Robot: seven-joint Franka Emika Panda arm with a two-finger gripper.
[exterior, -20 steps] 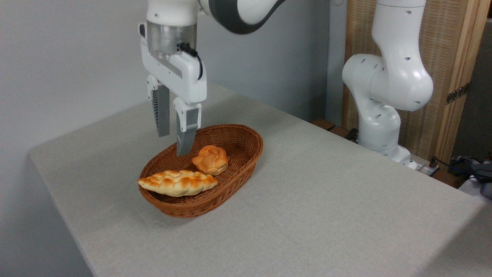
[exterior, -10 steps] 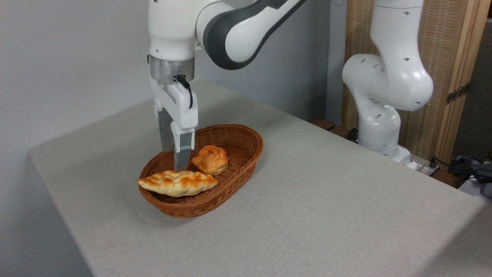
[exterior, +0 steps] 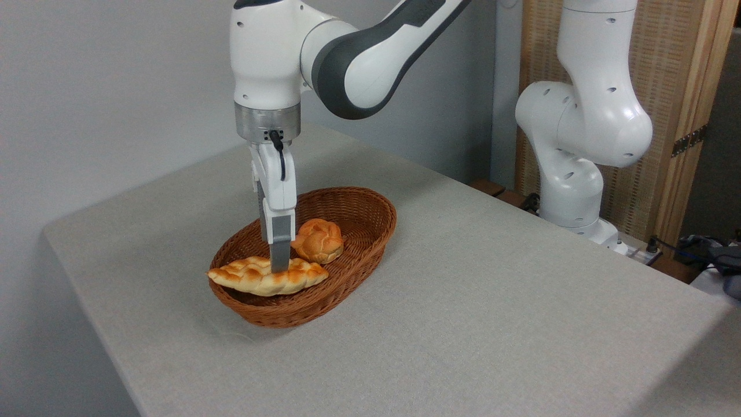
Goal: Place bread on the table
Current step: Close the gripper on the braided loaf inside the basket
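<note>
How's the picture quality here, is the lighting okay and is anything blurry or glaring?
Fixed camera view: soft, even light, with only a faint shadow beside the basket on the table; no glare apart from a mild sheen on the arm's white shell; bread, bun and hand look sharp, without motion blur.

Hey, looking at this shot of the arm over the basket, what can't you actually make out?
One camera view only.
- Gripper: seen edge-on, the near finger hides the far one, so open or shut is unclear.
- Bread: whether the fingers touch it; the near finger covers that spot.
- Basket floor: hidden by the bread, the bun and the near wall.
- Items at the right edge: cut off and too small.
</note>
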